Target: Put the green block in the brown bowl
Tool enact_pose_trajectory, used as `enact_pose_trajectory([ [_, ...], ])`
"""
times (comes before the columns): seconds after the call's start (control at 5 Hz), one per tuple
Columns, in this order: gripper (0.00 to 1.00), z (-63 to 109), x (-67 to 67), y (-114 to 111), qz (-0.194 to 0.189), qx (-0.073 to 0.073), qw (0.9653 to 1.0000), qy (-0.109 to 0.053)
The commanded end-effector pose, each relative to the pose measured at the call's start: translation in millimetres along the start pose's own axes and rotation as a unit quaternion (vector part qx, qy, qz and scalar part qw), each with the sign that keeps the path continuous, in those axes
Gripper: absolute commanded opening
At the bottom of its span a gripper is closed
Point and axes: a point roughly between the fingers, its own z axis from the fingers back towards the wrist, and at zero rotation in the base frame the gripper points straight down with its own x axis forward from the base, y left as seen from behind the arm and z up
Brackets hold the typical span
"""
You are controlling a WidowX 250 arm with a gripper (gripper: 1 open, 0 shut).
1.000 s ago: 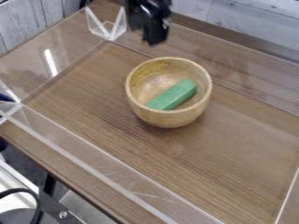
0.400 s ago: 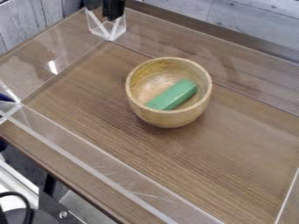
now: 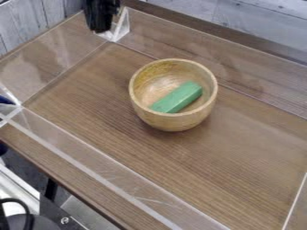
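Green block [image 3: 177,98] inside brown bowl [image 3: 149,119], slanting lower-left to upper-right

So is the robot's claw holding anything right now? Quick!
Gripper: holding nothing, but its jaws are too hidden to tell open or closed. The green block lies in the brown bowl.

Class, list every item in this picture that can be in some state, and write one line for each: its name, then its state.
green block: lying inside the bowl, leaning on its inner wall, not held.
brown bowl: upright on the table, holding the block.
claw: at the top left corner, well clear of the bowl, carrying nothing; jaws too dark to read.
clear tray wall: standing upright around the wooden table.
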Motion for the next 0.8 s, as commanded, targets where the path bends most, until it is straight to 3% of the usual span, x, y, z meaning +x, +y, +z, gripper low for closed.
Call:
enact_pose_trajectory([
  [0.0, 0.0, 25.6, -3.4, -19.5, -0.033, 0.015, 0.9991, -0.02],
  [0.2, 0.0, 31.9, -3.7, -36.5, -0.064, 0.009, 0.9977, -0.021],
  [0.6, 0.0, 15.7, 15.5, -72.8, -0.061, 0.008, 0.9981, 0.001],
])
